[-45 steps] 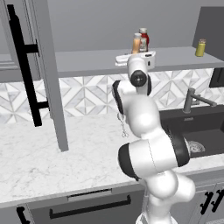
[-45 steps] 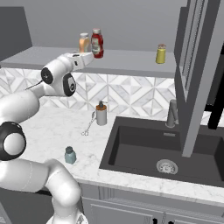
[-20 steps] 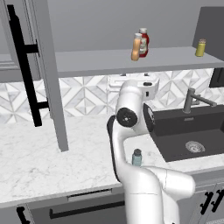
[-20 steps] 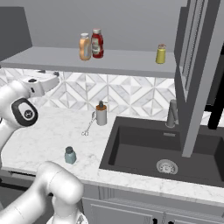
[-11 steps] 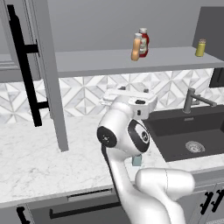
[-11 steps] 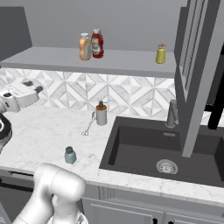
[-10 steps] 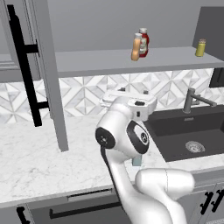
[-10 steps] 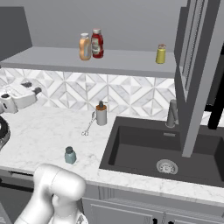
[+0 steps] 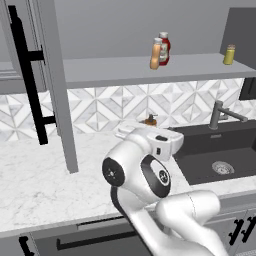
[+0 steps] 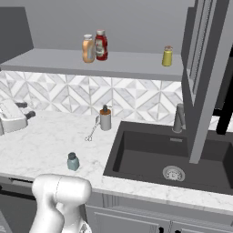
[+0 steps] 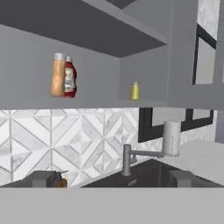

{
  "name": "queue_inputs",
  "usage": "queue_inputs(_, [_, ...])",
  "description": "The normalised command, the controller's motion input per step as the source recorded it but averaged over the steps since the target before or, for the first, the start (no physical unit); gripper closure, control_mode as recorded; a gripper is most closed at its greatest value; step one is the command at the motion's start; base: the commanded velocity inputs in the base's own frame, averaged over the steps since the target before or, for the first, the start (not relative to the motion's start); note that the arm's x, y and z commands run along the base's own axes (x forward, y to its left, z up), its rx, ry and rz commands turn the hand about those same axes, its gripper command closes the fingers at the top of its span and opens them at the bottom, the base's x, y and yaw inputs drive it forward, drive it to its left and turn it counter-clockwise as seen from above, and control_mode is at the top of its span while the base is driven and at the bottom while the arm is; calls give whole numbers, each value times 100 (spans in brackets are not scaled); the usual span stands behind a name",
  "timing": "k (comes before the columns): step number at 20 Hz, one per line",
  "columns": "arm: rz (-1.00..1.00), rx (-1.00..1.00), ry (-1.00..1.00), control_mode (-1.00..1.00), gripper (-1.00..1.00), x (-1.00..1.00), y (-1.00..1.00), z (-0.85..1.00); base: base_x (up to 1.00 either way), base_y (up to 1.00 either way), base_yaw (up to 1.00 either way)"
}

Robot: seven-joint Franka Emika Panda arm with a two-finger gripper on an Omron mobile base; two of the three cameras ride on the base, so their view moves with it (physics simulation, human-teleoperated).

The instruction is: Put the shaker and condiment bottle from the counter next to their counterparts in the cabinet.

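Observation:
The orange condiment bottle (image 9: 156, 54) (image 10: 88, 48) (image 11: 58, 75) stands on the cabinet shelf (image 9: 110, 71), touching the red ketchup bottle (image 9: 164, 48) (image 10: 101, 45) (image 11: 69, 78). Farther right on the shelf is the yellow-green shaker (image 9: 229, 54) (image 10: 167, 56) (image 11: 135, 91). The teal shaker (image 10: 73, 161) stands on the counter (image 10: 54, 139) near its front edge. My gripper (image 10: 26, 110) (image 11: 109, 179) hangs open and empty high above the counter at the far left, well away from the teal shaker and pointing toward the shelf and faucet.
A grey pump dispenser (image 10: 105, 119) (image 9: 150, 120) and a thin metal utensil (image 10: 91, 132) sit near the backsplash. The dark sink (image 10: 168, 157) with its faucet (image 10: 179, 118) lies to the right. The open cabinet door (image 9: 56, 80) with a black bar handle hangs left.
The arm has drawn back from the shelf, still high above the counter, to the far left of the right base view. The gripper stayed open. The orange bottle remains on the shelf.

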Motion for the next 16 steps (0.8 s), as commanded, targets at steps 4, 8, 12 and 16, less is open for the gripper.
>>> queue_inputs(4, [0, 0, -1, -100, -100, -21, -24, -98, 0, 0, 0])
queue_inputs(8, [0, 0, 0, -100, -100, 0, -22, -88, 0, 0, 0])
queue_inputs(12, [0, 0, -2, -100, -100, 11, -27, -88, 0, 0, 0])
queue_inputs(16, [0, 0, 0, -100, -100, 21, -21, -79, 0, 0, 0])
